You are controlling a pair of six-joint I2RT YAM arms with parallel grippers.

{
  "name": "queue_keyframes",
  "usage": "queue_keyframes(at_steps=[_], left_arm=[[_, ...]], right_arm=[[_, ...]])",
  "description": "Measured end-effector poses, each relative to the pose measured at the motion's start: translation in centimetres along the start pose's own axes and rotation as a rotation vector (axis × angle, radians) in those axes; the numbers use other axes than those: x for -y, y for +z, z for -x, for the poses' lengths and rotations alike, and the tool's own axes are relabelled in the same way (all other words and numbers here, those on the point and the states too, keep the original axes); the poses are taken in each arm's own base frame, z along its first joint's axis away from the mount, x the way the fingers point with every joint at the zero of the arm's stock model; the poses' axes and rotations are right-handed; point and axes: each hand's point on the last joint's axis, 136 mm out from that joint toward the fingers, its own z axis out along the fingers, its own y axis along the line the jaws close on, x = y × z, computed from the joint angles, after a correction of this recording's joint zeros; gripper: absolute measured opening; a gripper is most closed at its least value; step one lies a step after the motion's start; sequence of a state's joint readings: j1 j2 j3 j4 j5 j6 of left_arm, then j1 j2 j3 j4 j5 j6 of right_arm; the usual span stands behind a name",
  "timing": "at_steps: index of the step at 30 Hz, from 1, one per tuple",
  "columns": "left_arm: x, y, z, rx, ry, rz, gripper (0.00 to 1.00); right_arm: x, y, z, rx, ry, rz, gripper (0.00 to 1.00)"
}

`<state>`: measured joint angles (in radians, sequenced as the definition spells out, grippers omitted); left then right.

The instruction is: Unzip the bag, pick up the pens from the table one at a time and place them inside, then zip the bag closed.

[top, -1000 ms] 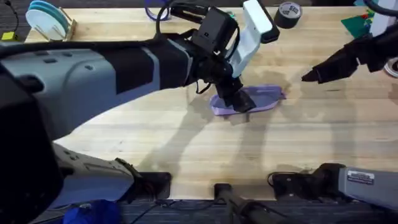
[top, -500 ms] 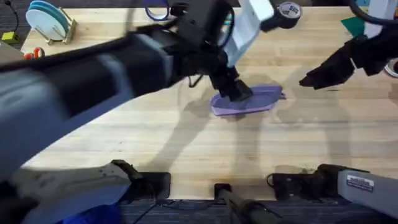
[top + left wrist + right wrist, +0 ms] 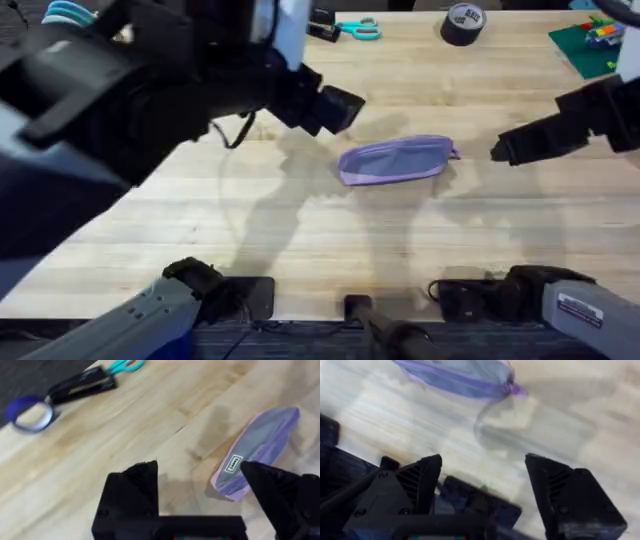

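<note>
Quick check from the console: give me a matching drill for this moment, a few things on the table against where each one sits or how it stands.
Things:
1. bag
2. left gripper
3. scissors
4. tape roll

States or places:
A. dark ring at the table's far edge
B. open, holding nothing
C. lying flat mid-table, untouched by either arm
D. teal handles, far edge near the middle

Pairs: 1-C, 2-B, 3-D, 4-A
</note>
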<state>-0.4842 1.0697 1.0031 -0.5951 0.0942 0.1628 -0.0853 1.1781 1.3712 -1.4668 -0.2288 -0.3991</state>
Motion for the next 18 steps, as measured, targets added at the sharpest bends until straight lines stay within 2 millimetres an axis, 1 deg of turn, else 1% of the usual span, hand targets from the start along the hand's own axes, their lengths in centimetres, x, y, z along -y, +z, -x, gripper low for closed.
queue_keyframes(at_steps=[3,7,12,18], left_arm=[[-0.8,-1.2,-0.2,0.004,-0.074,0.048,0.994],[-1.5,-2.8,-0.4,0.020,-0.156,0.104,0.994],[-2.5,-5.1,0.1,0.077,-0.227,0.168,0.993],[-3.1,-8.2,1.0,0.178,-0.256,0.218,0.993]], right_arm=[[0.2,-0.1,-0.8,-0.031,0.079,-0.023,0.996],[0.5,-0.1,-1.1,-0.043,0.165,-0.042,0.996],[0.6,-0.1,-0.9,-0.033,0.207,-0.050,0.996],[0.7,-0.1,-0.9,-0.033,0.224,-0.050,0.996]])
